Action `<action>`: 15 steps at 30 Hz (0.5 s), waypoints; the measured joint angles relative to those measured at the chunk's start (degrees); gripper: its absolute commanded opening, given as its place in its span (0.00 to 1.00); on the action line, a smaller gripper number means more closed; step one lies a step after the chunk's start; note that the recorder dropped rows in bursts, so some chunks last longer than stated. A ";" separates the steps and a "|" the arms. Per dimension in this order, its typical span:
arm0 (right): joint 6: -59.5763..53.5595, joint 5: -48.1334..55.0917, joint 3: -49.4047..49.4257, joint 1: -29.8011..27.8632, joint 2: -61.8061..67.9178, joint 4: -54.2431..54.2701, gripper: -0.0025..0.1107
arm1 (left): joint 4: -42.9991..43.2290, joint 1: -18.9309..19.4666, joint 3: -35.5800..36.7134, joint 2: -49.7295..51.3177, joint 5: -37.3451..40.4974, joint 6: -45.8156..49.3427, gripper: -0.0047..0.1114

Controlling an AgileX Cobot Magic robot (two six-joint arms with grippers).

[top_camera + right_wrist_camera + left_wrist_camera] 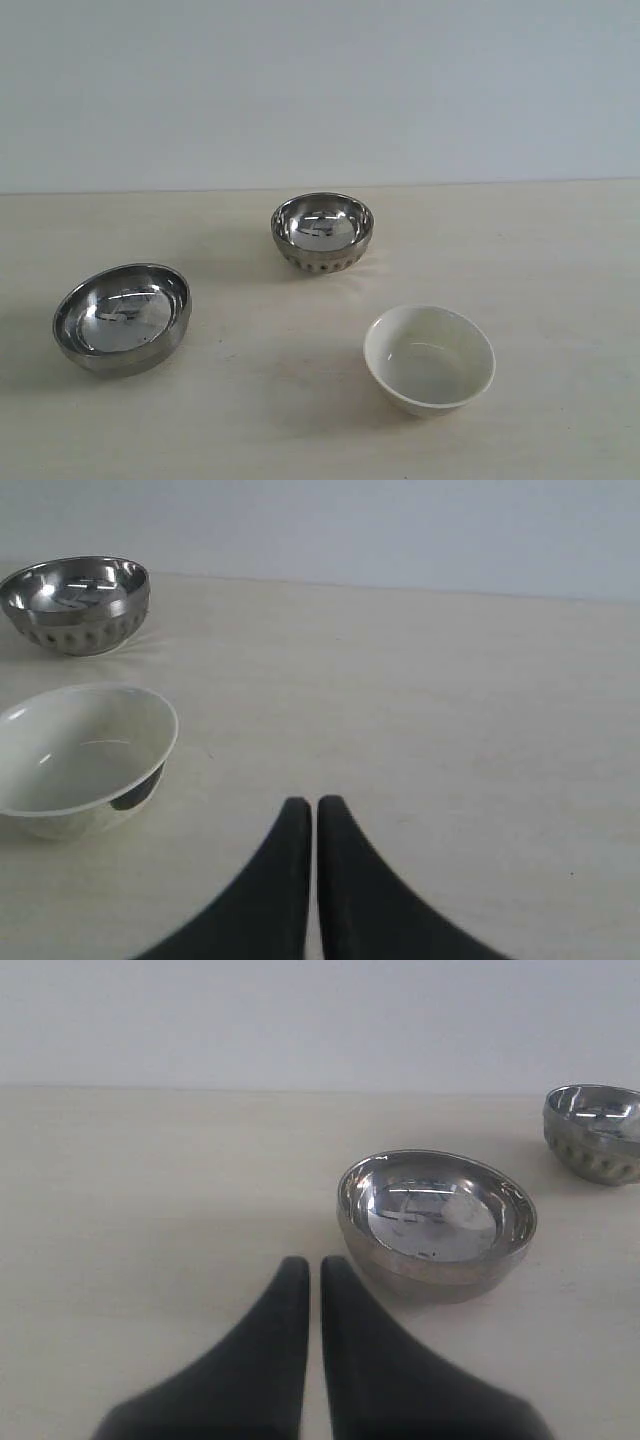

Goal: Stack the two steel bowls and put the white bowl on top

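The wider plain steel bowl (122,318) sits at the left of the table, the smaller dotted steel bowl (322,231) stands farther back in the middle, and the white bowl (429,358) rests nearer at the right. All three stand apart and upright. No arm shows in the exterior view. My left gripper (314,1265) is shut and empty, just short of the wide steel bowl (436,1222); the dotted bowl (596,1132) lies beyond. My right gripper (314,805) is shut and empty, beside the white bowl (82,753), with the dotted bowl (78,603) behind it.
A pale beige table (560,260) carries the bowls, and a plain light wall (320,90) rises behind its far edge.
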 measured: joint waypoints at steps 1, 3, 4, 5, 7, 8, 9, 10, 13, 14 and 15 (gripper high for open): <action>-0.24 0.00 0.00 0.00 0.00 0.00 0.02 | 0.00 0.00 0.00 0.00 0.00 0.00 0.07; -0.24 0.11 0.00 0.00 0.00 0.00 0.02 | 0.00 0.00 0.00 0.00 0.00 0.00 0.07; -0.24 0.11 0.00 0.00 0.00 0.00 0.02 | 0.00 0.00 0.00 0.00 0.00 0.00 0.07; -0.24 0.11 0.00 0.00 0.00 0.00 0.02 | 0.00 0.00 0.00 0.00 0.00 0.00 0.07; -0.24 0.11 0.00 0.00 0.00 0.00 0.02 | 0.00 0.00 0.00 0.00 0.00 0.00 0.07; -0.24 0.11 0.00 0.00 0.00 0.00 0.02 | 0.00 0.00 0.00 0.00 0.00 0.00 0.07; -0.24 0.11 0.00 0.00 0.00 0.00 0.02 | 0.00 0.00 0.00 0.00 0.00 0.00 0.07; -0.40 0.11 0.00 0.00 0.00 0.00 0.02 | 0.00 0.00 0.00 0.00 0.00 0.00 0.07; -1.84 -1.35 0.00 0.00 0.00 -0.40 0.02 | 0.00 0.00 0.00 0.00 0.00 0.00 0.07; -2.58 -2.88 0.00 0.00 0.00 -1.02 0.02 | 0.00 0.00 0.00 0.00 0.00 0.00 0.07; -3.24 -4.12 0.00 0.00 0.00 -1.42 0.02 | 0.00 0.00 0.00 0.00 0.00 0.00 0.07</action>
